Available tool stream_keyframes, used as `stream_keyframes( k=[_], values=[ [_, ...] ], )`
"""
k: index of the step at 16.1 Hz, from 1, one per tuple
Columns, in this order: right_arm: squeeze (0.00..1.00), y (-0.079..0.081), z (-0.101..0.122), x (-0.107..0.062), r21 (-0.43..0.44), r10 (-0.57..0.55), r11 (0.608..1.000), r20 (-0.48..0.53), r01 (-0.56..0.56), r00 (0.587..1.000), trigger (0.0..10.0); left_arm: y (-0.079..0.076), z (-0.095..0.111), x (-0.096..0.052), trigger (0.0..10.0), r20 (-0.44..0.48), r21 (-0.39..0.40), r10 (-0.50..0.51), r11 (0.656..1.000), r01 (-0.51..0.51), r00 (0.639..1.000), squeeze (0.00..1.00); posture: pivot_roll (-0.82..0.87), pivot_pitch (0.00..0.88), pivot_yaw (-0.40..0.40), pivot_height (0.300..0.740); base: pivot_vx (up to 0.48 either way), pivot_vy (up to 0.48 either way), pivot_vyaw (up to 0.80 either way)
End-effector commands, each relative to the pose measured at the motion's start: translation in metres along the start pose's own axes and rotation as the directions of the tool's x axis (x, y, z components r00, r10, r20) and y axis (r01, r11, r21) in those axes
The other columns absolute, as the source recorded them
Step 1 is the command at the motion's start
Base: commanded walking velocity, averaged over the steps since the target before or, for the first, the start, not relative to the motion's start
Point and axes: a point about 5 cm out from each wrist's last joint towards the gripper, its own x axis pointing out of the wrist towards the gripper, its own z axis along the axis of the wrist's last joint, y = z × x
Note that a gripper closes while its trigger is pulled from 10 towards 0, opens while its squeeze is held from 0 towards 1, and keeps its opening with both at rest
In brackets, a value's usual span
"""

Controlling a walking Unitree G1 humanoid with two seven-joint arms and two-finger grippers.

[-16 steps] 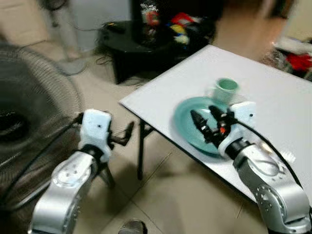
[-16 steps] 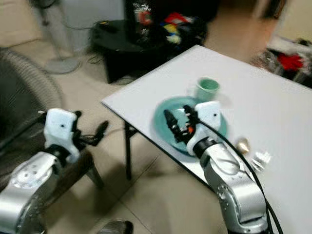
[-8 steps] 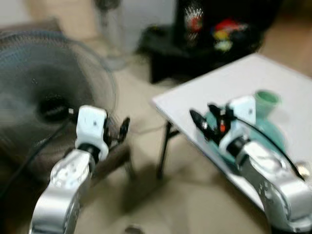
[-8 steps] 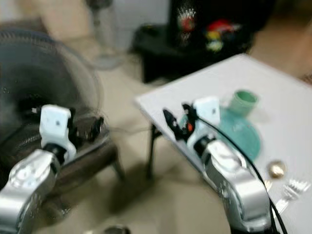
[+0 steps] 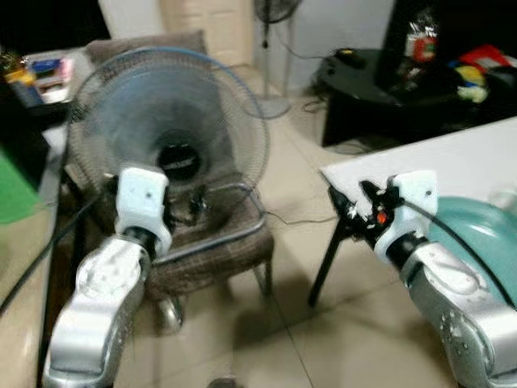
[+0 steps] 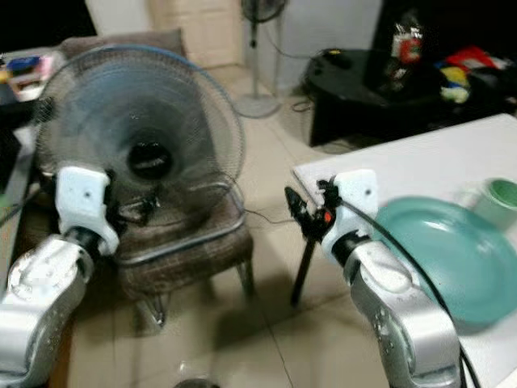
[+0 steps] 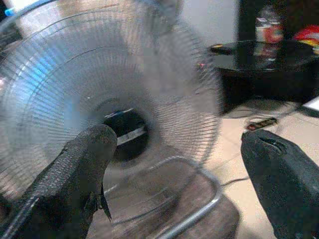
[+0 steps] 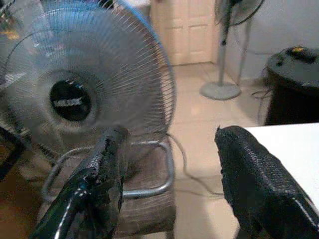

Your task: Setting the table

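A teal plate (image 6: 452,259) lies on the white table (image 6: 388,166) at the right edge of the view, with a green cup (image 6: 501,198) just behind it. My right gripper (image 6: 307,196) is held up off the table's near left corner, open and empty; in its wrist view the fingers (image 8: 112,164) stand wide apart, facing the fan. My left gripper (image 5: 194,206) is raised in front of the fan, also open and empty, its fingers (image 7: 79,164) spread in the left wrist view.
A large round fan (image 5: 166,129) stands on a brown chair (image 5: 218,250) ahead on the left. A standing fan (image 5: 275,56) and a low black table (image 5: 404,81) with clutter are at the back. Tiled floor (image 5: 291,339) lies between the chair and the white table.
The camera has swung left: table, plate and cup slid to the right edge and the big fan on the chair came fully into view on the left. Both grippers stay open and empty.
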Motion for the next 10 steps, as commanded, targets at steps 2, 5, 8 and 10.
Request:
stream_keyframes(
  k=[2, 5, 8, 10],
  values=[
    [0.0, 0.0003, 0.0018, -0.0029, 0.002, -0.007, 1.0, 0.004, 0.007, 1.0, 10.0, -0.0015, 0.0013, 0.005, 10.0, 0.009, -0.019, -0.001, 1.0, 0.001, 1.0, 0.0, 0.08, 0.0, 0.041, 0.74, 0.0, 0.0, 0.8],
    [0.0, -0.001, 0.0025, -0.0001, -0.008, -0.007, 1.0, 0.004, 0.007, 1.0, 10.0, -0.0064, 0.0058, 0.0034, 10.0, 0.026, -0.026, -0.021, 0.999, 0.022, 0.999, 0.0, 0.1, 0.0, 0.042, 0.74, 0.0, 0.0, 0.8],
    [0.0, 0.0014, 0.0022, 0.0021, -0.001, -0.002, 1.0, 0.005, 0.002, 1.0, 10.0, -0.0045, 0.0046, 0.0041, 10.0, 0.022, -0.03, -0.014, 0.999, 0.015, 1.0, 0.0, 0.1, 0.0, 0.043, 0.74, 0.0, 0.0, 0.8],
    [0.0, 0.0026, 0.0022, 0.0032, 0.006, 0.004, 1.0, 0.006, -0.004, 1.0, 10.0, -0.0078, 0.0067, 0.0065, 10.0, 0.032, -0.035, -0.027, 0.999, 0.028, 0.999, 0.0, 0.11, 0.0, 0.037, 0.74, 0.0, 0.0, 0.8]
  ],
)
